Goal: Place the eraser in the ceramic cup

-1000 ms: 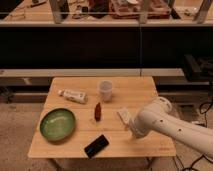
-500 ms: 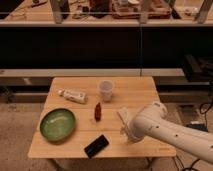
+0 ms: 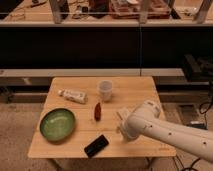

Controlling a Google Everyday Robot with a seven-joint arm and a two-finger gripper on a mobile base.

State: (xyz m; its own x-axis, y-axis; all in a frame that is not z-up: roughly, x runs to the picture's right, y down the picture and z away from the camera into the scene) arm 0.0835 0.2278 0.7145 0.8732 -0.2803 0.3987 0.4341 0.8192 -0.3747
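Camera view: the claw (image 3: 121,121), at the tip of the white arm (image 3: 165,131), sits low over the right half of the worktop (image 3: 145,87); whether it is open or closed cannot be told. The ceramic cup (image 3: 105,90) stands upright near the rear edge, apart from the claw. Left of it lie a white tube (image 3: 73,95), a red item (image 3: 97,111), a green bowl (image 3: 57,124) and a flat black block (image 3: 96,145).

Wooden table (image 3: 142,86) mid-frame, light top. Speckled pale floor (image 3: 20,127) at lower left. Behind table, long dark cabinet front (image 3: 100,47) spans frame; pale ledge (image 3: 45,73) along its base. Cluttered worktop (image 3: 35,16) across top edge, metal uprights (image 3: 56,10) on it. Dark equipment (image 3: 197,67) at right edge. Dim warm light. Gripper (image 3: 122,126) low, centre-right, over table.
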